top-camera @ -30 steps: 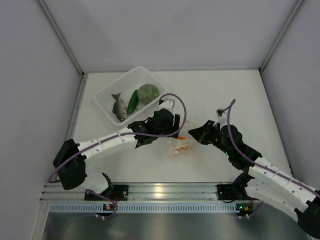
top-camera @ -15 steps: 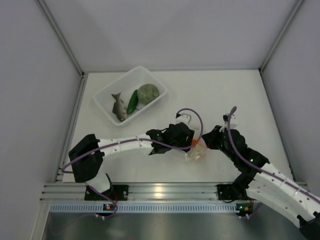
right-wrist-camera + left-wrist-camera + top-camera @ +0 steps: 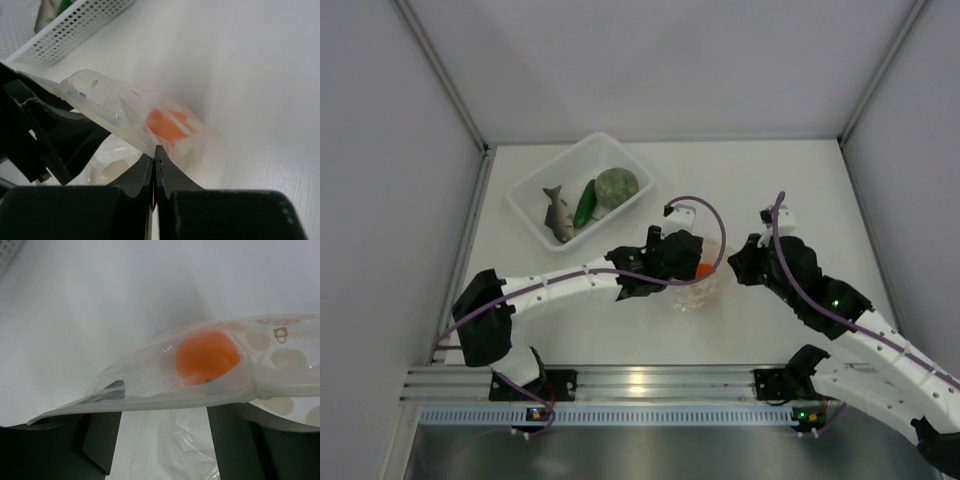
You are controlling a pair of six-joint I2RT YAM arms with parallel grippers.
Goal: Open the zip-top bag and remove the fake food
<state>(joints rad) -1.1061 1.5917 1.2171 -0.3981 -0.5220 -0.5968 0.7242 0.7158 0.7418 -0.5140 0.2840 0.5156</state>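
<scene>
From above, the zip-top bag (image 3: 694, 294) and both grippers had drifted back from the front rail (image 3: 640, 380) compared with half a second before. The white basket (image 3: 532, 182) at the back left, with the fish (image 3: 557, 213), cucumber (image 3: 585, 203) and cabbage ball (image 3: 616, 187) in it, had not shifted. The bag sat bunched between the left gripper (image 3: 688, 272) and the right gripper (image 3: 732, 270), toward the front middle of the table (image 3: 790, 190). It ran roughly left to right from 1 tool to the other, and the orange ball (image 3: 704, 270) showed at its far side. Bare tabletop lay behind it and to the right as far as the walls, and the basket was well apart from it. From the left wrist, the 2 dark fingers (image 3: 100, 440) stood wide apart with the bag's stiff rim stretched across just above them, rising toward the right. Nothing looked pinched there, and the ball sat inside the film beyond the tips. From the right wrist, the fingers (image 3: 172, 175) were pressed together on the bag's rim, which ran slantwise from the upper left down to their tips. The ball lay inside just beyond them, and the basket's perforated wall stood far off at the top left.
</scene>
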